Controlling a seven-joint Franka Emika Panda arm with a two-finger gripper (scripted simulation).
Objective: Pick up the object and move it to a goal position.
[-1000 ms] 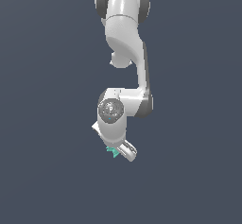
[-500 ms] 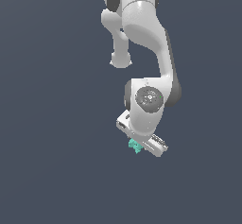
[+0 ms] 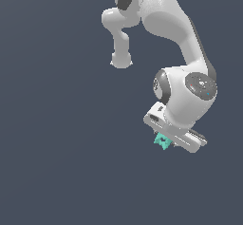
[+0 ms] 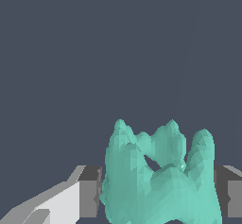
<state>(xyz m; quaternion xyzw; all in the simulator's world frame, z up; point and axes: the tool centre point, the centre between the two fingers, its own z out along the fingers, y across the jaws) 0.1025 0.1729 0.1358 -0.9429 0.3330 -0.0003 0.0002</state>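
Gripping the teal object (image 4: 160,176) between its fingers (image 4: 89,197), the hand (image 3: 167,142) is clamped.

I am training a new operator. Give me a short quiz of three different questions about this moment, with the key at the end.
1. True or false: the teal object lies apart from the hand.
2. Which colour is the arm? A) white B) red C) black
3. Fill in: in the wrist view, the object sits between the two ____.

Key: 1. false, it is held between the fingers; 2. A; 3. fingers.
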